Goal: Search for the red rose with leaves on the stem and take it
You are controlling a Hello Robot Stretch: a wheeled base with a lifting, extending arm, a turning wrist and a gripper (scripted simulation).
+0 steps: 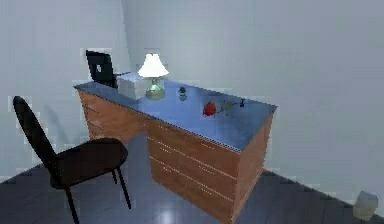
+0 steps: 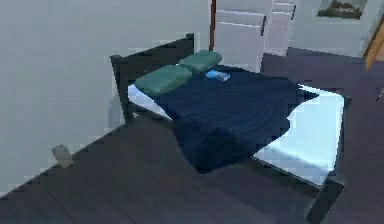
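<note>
Apparently a small red thing (image 1: 210, 108), possibly the rose, lay on the surface (image 1: 252, 114) ahead in the forward view, a little right of the middle, between the lamp (image 1: 153, 72) and the near right corner. Its long axis lay roughly left to right. On the side where the arm reaches stood a bed (image 2: 315, 125) with a dark blanket (image 2: 230, 120), so the red thing lay to the front, not to the reaching side. I judged the robot should drive nearer and turn that side toward the surface. The state of the hand I could not tell.
</note>
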